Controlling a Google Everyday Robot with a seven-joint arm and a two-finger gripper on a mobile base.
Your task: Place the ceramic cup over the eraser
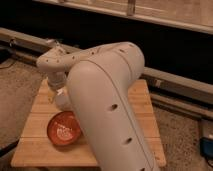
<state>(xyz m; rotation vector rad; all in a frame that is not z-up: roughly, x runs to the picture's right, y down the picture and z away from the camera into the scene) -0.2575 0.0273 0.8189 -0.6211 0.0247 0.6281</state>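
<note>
White arm [107, 100] hides eraser; jaws above table [32, 137], left.

Your robot arm [107, 105] fills the middle and hides much of the wooden table [35, 145]. The gripper [59, 92] hangs over the table's far-left part, just beyond the orange-red patterned bowl [64, 129] at near left.

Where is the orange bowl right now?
In the camera view, the bowl sits on the table's near left part, beside the arm, with the gripper just beyond it.
</note>
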